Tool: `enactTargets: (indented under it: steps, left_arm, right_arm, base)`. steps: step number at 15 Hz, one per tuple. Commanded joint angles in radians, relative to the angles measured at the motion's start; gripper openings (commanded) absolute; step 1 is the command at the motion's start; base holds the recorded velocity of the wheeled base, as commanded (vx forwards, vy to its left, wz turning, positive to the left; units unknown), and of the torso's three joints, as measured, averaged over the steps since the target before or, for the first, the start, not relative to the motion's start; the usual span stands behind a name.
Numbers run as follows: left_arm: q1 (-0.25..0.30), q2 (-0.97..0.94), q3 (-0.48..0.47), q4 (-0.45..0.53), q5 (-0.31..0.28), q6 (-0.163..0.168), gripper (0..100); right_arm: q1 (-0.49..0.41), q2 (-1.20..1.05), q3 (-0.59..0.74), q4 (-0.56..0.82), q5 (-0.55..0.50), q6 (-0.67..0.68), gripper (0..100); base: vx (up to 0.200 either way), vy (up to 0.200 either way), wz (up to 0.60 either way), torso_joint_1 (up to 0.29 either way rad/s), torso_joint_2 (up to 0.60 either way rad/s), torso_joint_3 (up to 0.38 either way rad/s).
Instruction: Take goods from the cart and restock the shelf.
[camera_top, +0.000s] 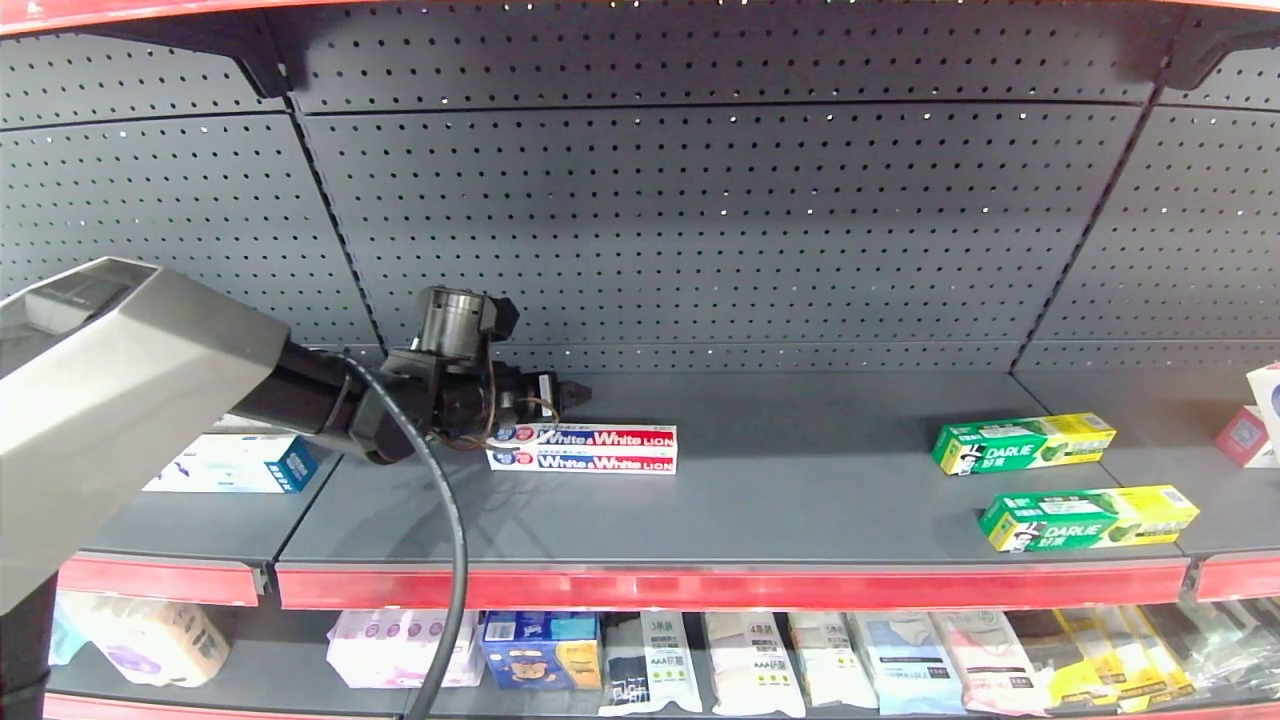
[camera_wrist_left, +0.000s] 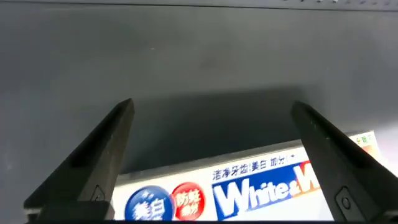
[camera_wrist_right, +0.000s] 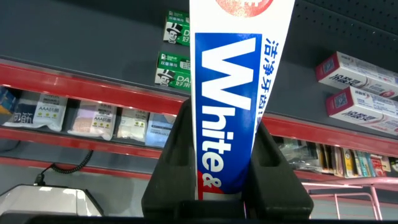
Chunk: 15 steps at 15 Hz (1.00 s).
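Here, left arm (camera_top: 310, 395) level over shelf (camera_top: 800, 480), jaws spread; right jaws clamping toothpaste box (camera_wrist_right: 227, 93).

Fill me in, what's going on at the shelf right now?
The left gripper hangs open over one end of the white toothpaste boxes lying on the grey shelf, gripping nothing. The right gripper is shut on another toothpaste box, held out in front of the shelving. Two green boxes lie farther right on the same shelf.
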Motion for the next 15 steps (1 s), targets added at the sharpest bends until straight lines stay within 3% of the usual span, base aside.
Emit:
enactTargets:
  steps: [1,4,7,9,15]
  left_arm:
    - [0.0,0.019,-0.022,-0.001,-0.023,0.002,100]
    - [0.0,0.022,-0.029,0.0,-0.11,0.013,100]
    - [0.0,0.022,-0.029,0.009,-0.12,0.045,100]
    - [0.0,0.028,-0.025,0.014,-0.121,0.088,100]
    - [0.0,0.025,-0.02,0.055,-0.163,0.133,100]
  right_arm:
    - [0.0,-0.003,0.0,0.0,0.0,-0.001,0]
    - [0.0,-0.002,0.003,0.001,0.0,-0.001,0]
    - [0.0,-0.002,0.005,0.001,0.0,-0.001,0]
    - [0.0,0.001,0.003,0.001,0.0,-0.001,0]
    - [0.0,-0.005,0.005,0.0,0.0,-0.001,0]
  base:
    - [0.0,0.0,0.0,0.0,0.0,0.0]
    - [0.0,0.0,0.0,0.0,0.0,0.0]
    - [0.0,0.0,0.0,0.0,0.0,0.0]
    - [0.0,0.0,0.0,0.0,0.0,0.0]
    - [0.0,0.0,0.0,0.0,0.0,0.0]
